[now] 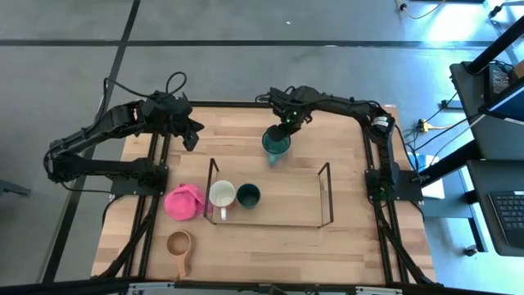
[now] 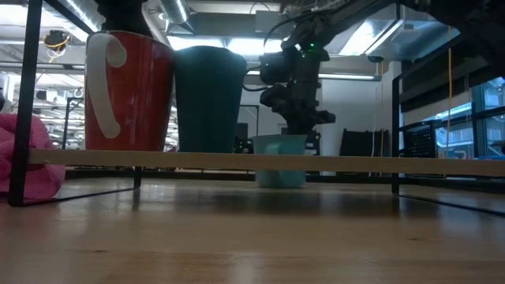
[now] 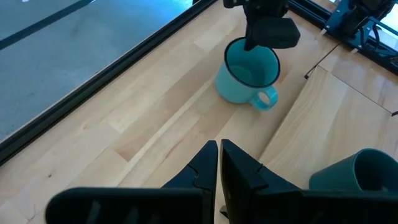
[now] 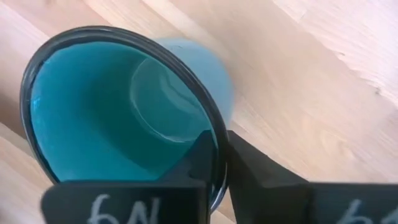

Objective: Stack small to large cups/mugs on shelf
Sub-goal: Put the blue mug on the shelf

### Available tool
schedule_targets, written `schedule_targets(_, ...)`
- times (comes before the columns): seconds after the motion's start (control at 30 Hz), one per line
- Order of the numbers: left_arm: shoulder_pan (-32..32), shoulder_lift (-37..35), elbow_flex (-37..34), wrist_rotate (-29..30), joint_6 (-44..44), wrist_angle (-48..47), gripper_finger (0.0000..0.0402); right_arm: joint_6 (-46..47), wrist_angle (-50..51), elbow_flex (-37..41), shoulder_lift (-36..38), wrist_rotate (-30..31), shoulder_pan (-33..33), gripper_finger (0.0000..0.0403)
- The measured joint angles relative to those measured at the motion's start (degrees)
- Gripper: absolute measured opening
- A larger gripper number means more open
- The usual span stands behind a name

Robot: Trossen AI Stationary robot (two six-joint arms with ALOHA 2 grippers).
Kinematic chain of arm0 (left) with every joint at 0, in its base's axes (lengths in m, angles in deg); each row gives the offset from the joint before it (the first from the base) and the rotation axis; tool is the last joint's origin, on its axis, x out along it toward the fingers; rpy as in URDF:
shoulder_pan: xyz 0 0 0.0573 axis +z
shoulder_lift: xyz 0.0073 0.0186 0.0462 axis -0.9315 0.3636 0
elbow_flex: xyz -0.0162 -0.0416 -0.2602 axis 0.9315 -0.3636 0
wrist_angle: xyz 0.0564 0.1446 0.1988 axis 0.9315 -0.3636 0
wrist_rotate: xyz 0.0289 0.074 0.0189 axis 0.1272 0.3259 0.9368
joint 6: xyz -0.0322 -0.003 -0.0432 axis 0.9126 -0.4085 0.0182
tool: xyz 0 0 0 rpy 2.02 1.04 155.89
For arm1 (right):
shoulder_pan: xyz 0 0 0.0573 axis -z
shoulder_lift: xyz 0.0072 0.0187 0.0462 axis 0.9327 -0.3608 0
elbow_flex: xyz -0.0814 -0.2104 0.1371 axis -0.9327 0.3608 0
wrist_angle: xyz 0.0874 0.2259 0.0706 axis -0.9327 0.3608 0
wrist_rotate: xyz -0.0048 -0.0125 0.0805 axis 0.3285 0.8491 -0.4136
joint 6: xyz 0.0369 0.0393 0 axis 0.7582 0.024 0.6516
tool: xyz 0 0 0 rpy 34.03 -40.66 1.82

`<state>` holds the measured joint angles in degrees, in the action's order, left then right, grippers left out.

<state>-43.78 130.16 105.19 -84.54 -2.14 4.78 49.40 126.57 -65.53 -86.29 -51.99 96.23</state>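
Note:
The larger teal mug [image 1: 276,145] stands upright on the table beyond the far side of the black wire shelf [image 1: 326,194]. My right gripper [image 4: 221,149] is above it, shut on its rim. The white-rimmed mug [image 1: 221,197] and the small dark green cup [image 1: 248,195] stand side by side on the shelf's left end. The tan wooden long-handled cup [image 1: 179,243] lies on the table near the front left. My left gripper [image 3: 219,163] is shut and empty over the table's far left part. My right gripper pinches the teal mug's rim [image 4: 216,134], one finger [image 4: 200,158] inside the mug and one [image 4: 255,168] outside. The fingers come from above, pointing down, at the rim's far side [image 1: 283,135]. The mug is upright, its base [image 2: 281,181] on the table.
A pink lumpy item [image 1: 184,201] lies on the table against the shelf's left end frame. The shelf's right part [image 1: 291,201] holds nothing. The big black metal frame [image 1: 155,205] edges the table.

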Motion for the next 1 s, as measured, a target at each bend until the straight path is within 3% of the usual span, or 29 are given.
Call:
schedule_targets(0.53,0.0,0.0,0.0,0.0,0.0,0.0,0.0014,-4.0,8.8,-7.6,-0.1,-2.8,-0.4,0.0024)
schedule_targets(1.0,0.0,0.0,0.0,0.0,0.0,0.0,0.0014,-3.0,21.2,-19.4,0.1,-3.0,-7.7,0.0024)
